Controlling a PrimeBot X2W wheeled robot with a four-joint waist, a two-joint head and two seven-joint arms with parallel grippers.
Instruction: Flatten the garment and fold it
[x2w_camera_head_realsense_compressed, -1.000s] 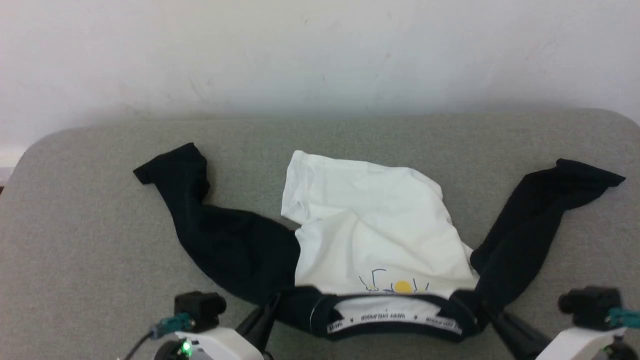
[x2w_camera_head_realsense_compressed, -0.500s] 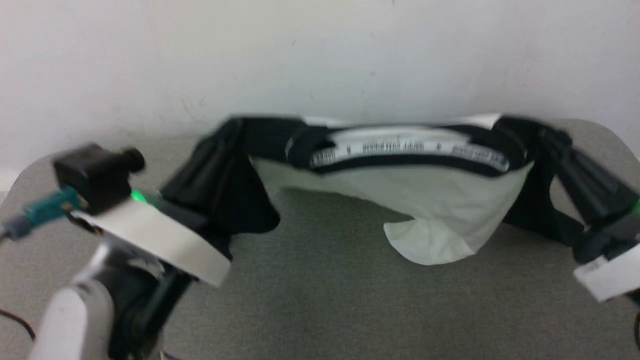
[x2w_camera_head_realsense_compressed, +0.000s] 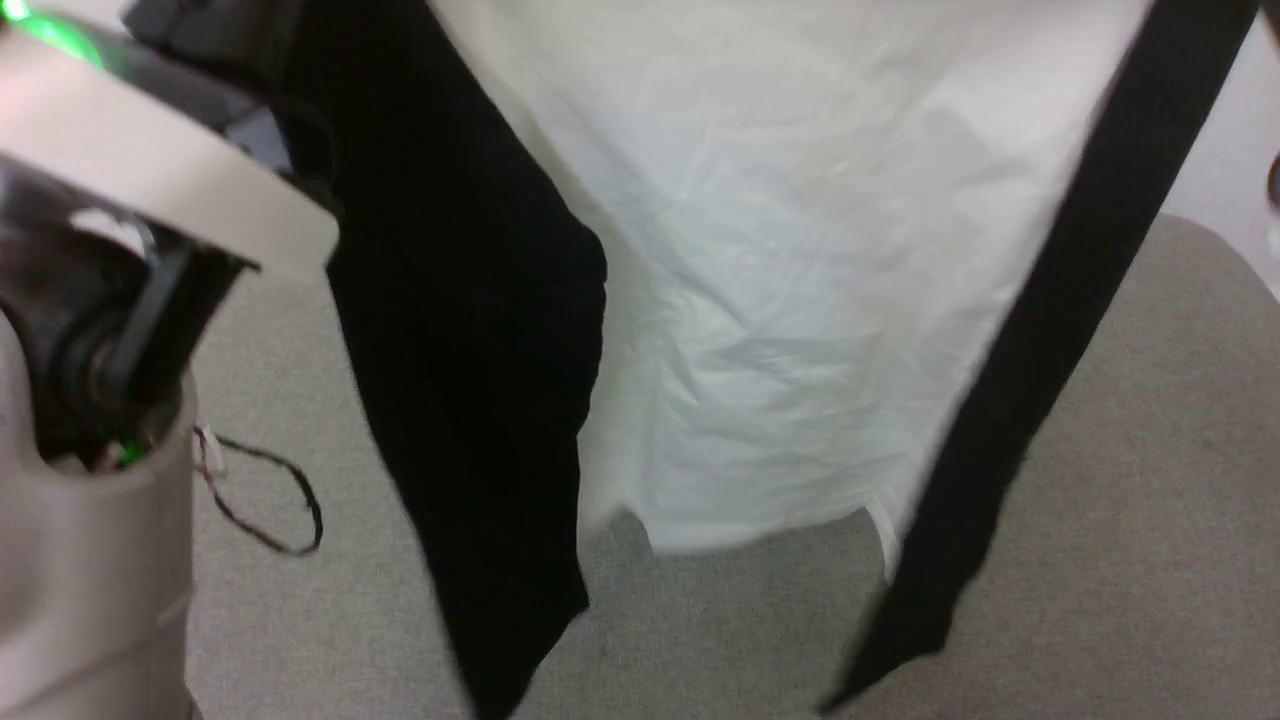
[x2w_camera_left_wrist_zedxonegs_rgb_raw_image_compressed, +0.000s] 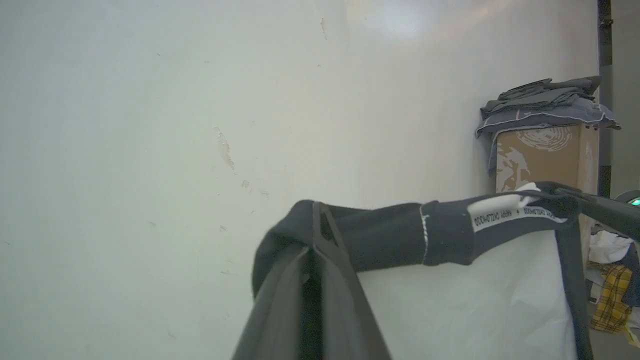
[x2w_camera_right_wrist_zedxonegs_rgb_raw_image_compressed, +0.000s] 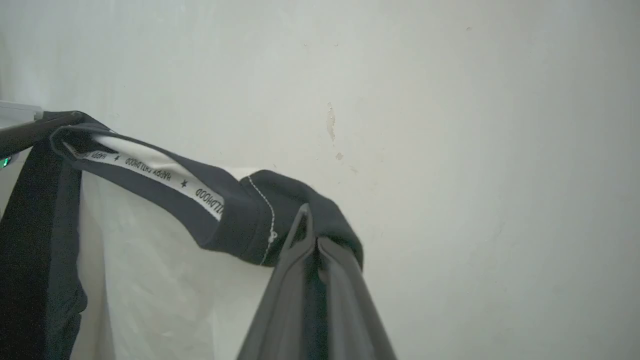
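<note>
The white T-shirt with black sleeves (x2w_camera_right_wrist_zedxonegs_rgb_raw_image_compressed: 150, 290) has a white strip (x2w_camera_right_wrist_zedxonegs_rgb_raw_image_compressed: 150, 172) along its black neckband (x2w_camera_right_wrist_zedxonegs_rgb_raw_image_compressed: 240, 225). Small black capitals repeat "HAPPY CHILDHOOD" between stars, upside down in the right wrist view.

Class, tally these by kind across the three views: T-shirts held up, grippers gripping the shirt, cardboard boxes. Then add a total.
garment: 1
grippers, the left gripper and the right gripper, jaws shut on the garment: 2
cardboard box: 1
Total: 4
</note>
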